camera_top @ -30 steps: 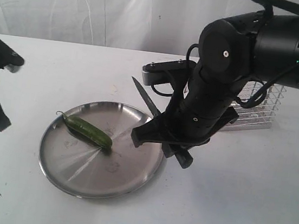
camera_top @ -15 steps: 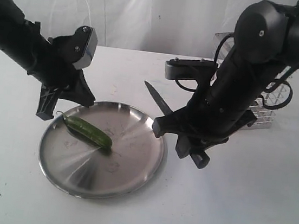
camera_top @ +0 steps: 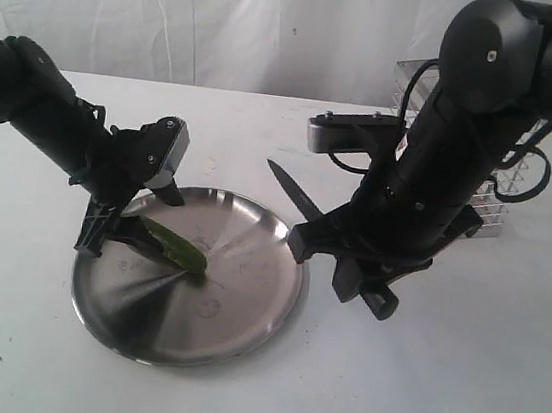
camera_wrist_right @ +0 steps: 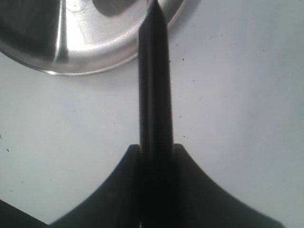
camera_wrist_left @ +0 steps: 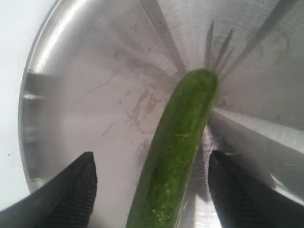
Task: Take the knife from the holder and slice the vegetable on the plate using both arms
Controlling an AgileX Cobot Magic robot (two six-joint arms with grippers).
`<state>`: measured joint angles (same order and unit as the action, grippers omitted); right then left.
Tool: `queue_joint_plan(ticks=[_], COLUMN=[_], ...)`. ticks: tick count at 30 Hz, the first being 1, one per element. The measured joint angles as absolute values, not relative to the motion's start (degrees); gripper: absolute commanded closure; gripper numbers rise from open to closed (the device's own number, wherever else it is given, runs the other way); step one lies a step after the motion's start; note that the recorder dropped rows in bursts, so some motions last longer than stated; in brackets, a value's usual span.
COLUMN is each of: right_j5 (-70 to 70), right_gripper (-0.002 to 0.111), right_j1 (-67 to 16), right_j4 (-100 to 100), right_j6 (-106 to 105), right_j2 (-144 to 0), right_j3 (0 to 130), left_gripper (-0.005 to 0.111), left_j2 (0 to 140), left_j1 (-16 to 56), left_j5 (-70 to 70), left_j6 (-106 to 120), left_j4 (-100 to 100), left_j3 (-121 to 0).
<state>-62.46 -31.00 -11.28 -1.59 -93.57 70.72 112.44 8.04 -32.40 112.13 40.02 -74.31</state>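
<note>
The green cucumber lies on the left half of the steel plate (camera_top: 244, 303). My left gripper (camera_top: 127, 227) is open and straddles the cucumber's stem end; the cucumber (camera_wrist_left: 178, 147) runs between the two fingers (camera_wrist_left: 66, 194) with gaps on both sides. My right gripper (camera_wrist_right: 155, 149) is shut on the dark knife (camera_wrist_right: 154, 80). In the exterior view the knife (camera_top: 296, 193) points up and left over the plate's right rim, held above the table. The wire holder (camera_top: 489, 197) stands behind the right arm, mostly hidden.
White tabletop (camera_top: 455, 390) surrounds the plate, with a pale curtain behind. The right arm's bulk (camera_top: 440, 186) stands between the plate and the holder.
The left arm swung in from the left edge, then came down over the plate until its open fingers straddle the cucumber. The right arm shifted right with the knife, then held nearly still.
</note>
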Motion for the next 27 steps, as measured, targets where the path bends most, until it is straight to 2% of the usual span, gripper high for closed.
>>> queue_joint_plan(ticks=[11,13,16,22,24,27], right_j5=[-62.6,-62.6,-62.6,-62.3,-61.7,-60.6], right_gripper=[0.108,0.108,0.108,0.108,0.108,0.108], right_j1=[-31.0,-31.0,-31.0,-31.0,-31.0,-31.0], right_j4=[-11.3,-11.3,-11.3,-11.3,-11.3,-11.3], right_j6=[-2.1,-2.1,-2.1,-2.1,-2.1,-2.1], right_j2=[-93.6,-93.6,-93.6,-93.6,-93.6,-93.6], right_j3=[70.7,70.7,70.7,70.7,70.7,70.7], left_gripper=[0.037,0.041,0.056,0.096,0.106,0.107], left_j2=[115.9,116.3,116.7,116.6,116.1,113.8], left_j1=[8.0,8.0,7.9,7.9,7.9,7.9], left_j5=[-30.7,-30.9,-31.9,-31.2,-31.2,-31.3], left_j6=[112.1,112.1,112.1,112.1,112.1,104.6], left_j4=[40.9,41.0,41.5,42.1,42.1,42.1], left_j3=[-74.4,-74.7,-74.8,-74.8,-74.8,-74.8])
